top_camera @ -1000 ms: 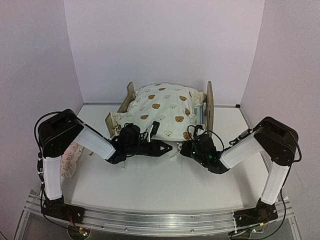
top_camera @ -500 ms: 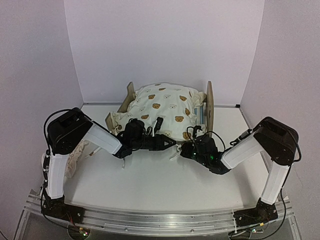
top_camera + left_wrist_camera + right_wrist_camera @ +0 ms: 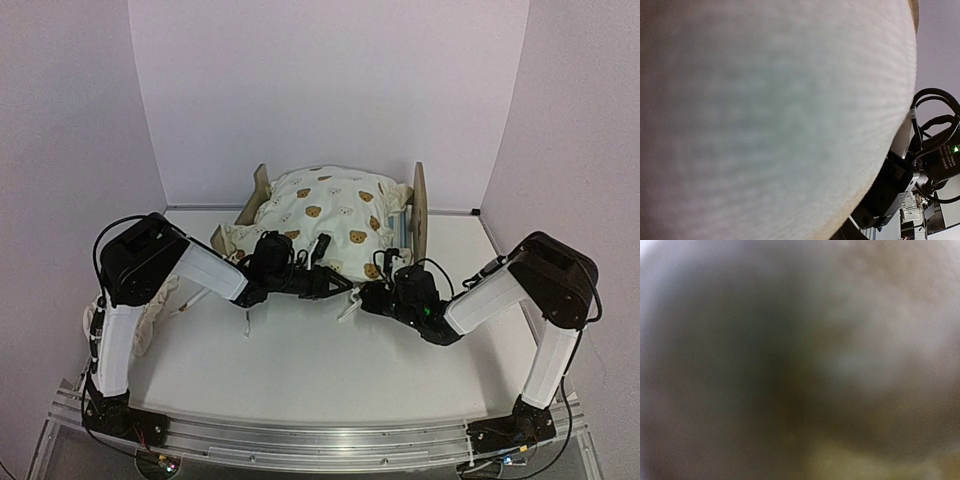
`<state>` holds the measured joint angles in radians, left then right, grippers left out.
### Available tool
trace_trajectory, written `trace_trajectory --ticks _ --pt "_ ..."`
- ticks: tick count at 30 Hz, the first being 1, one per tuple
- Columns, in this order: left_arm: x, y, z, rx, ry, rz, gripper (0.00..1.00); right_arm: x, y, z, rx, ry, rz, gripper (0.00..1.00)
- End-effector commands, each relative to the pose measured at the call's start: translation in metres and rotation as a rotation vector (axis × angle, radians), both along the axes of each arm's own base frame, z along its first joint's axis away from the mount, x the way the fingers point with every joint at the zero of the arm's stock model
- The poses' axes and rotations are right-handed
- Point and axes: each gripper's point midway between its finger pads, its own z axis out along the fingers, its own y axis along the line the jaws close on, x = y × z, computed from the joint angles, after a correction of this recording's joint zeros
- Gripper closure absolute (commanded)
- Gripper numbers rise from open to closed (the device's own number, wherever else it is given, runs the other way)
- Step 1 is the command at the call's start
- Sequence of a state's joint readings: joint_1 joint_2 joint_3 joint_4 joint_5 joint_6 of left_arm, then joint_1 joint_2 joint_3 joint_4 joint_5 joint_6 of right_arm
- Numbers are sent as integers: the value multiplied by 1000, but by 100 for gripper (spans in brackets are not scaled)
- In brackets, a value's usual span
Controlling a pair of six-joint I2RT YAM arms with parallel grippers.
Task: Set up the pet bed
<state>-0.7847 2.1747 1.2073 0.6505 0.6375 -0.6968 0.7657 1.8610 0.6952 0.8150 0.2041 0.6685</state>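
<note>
1. Pet bed (image 3: 418, 205) sits at the back middle of the surface (image 3: 320, 370), close to the back wall.
2. A cream quilt (image 3: 325, 215) with little bears is heaped over the bed. Only the wooden end boards and a bit of striped mattress (image 3: 400, 225) peek out.
3. Left gripper (image 3: 338, 285) is low at the near edge of the quilt, just in front of the bed. Cloth fills its camera, so I cannot tell how wide it is.
4. Right gripper (image 3: 368, 298) is closed tight, just beside the left one, near the bed's front right corner. Its camera is all blurry.
5. A pinkish cloth (image 3: 150, 310) lies at the far left, under the left arm.
</note>
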Motion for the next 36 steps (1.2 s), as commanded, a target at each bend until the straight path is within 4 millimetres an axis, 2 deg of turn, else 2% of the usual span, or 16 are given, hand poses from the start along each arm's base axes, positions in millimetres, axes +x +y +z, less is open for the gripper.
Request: trace_trajectory --ticks 1,12,22,36 --pt "8 -5 -5 10 2 -19 62 4 10 13 42 -30 40 100" --pt "13 -9 -12 34 18 -40 68 3 14 16 60 -28 65 100" --pt "9 -5 -18 48 25 -39 72 5 8 17 61 -30 35 100" --pt "9 -7 -19 37 33 -43 99 5 6 18 71 -24 27 100"
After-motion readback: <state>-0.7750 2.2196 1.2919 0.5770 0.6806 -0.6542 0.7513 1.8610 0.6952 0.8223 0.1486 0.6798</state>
